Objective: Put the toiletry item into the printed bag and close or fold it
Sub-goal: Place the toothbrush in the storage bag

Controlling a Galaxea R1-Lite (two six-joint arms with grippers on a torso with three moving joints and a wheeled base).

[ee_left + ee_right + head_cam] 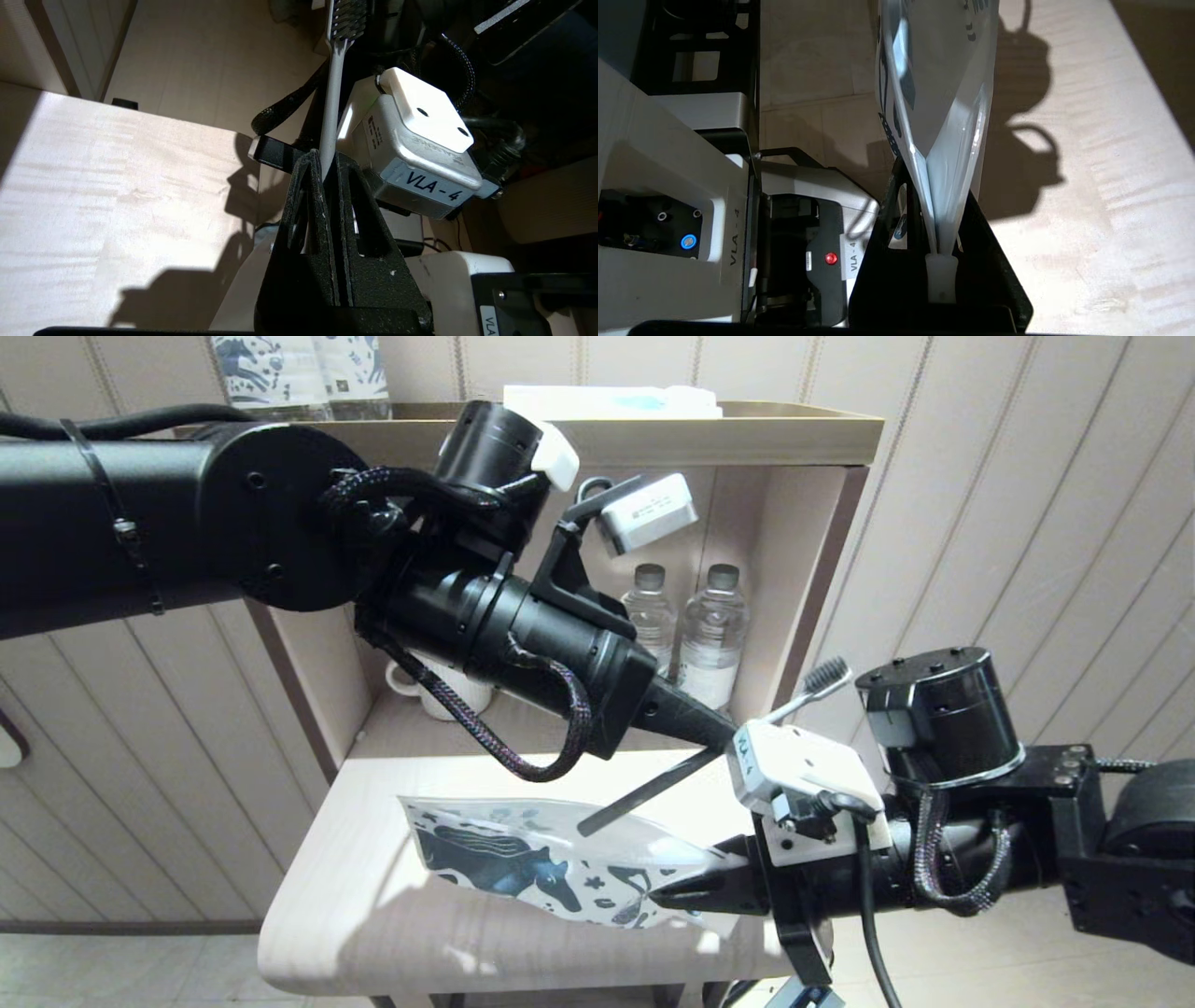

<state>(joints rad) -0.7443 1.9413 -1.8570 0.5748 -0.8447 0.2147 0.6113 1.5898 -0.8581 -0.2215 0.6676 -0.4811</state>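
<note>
Tabletop (pixel 355 933) carries the printed bag (pixel 504 859); right end effector (pixel 686 894) clamped on its right edge. Left end effector (pixel 719 733) grips the toothbrush (pixel 644 791) above the bag, handle tip near the mouth. Insertion and folding remain.

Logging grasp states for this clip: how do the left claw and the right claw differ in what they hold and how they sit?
The left claw is shut on the toothbrush, held in the air with its bristle head up; the right claw is shut on an edge of the printed bag, low at the table. The left claw reaches down from the upper left; the right claw reaches in level from the right. Both are shut.
</note>
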